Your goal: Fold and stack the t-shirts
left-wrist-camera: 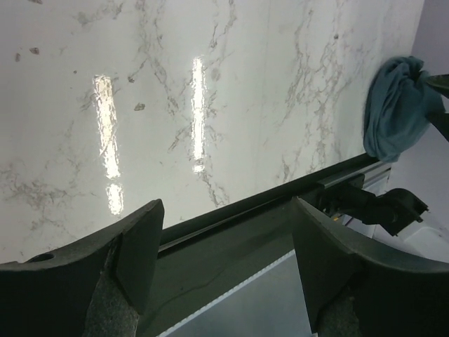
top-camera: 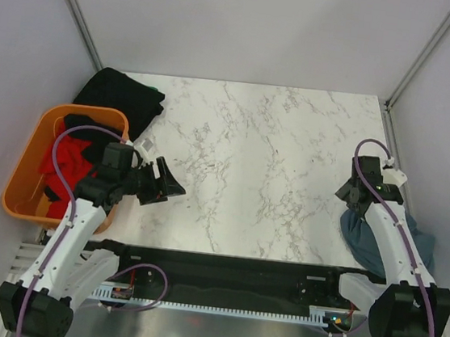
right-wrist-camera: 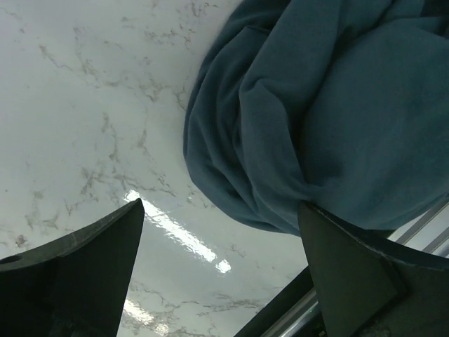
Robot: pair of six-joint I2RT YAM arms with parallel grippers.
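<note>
Over on the right: right gripper (right-wrist-camera: 221, 210) hovering low above the marble table (top-camera: 267, 157), jaws spread wide, bare tabletop and a shirt's edge between them. Extending past its right-hand fingertip (right-wrist-camera: 351, 281), the blue-grey shirt (right-wrist-camera: 316, 119), bunched into a rumpled heap of folds at the near right corner of the table and spilling toward the edge rail. Brushing that finger or only just beside it, impossible to tell from the wrist view. Not gripped, in any case. From above, part of the same heap tucked out of sight under the right arm. Across to the left: left gripper (top-camera: 168, 184) angled out over the table's left side, jaws apart too, nothing caught between them. Blue-grey heap well apart from this one, right across the marble. Close beside the left arm, the orange basket (top-camera: 25, 170), with a red shirt (top-camera: 63, 158) crumpled inside and black cloth (top-camera: 91, 129) draped on top. Beyond the basket, in the far left corner, a black shirt (top-camera: 123, 96) lying folded in a stack.
</note>
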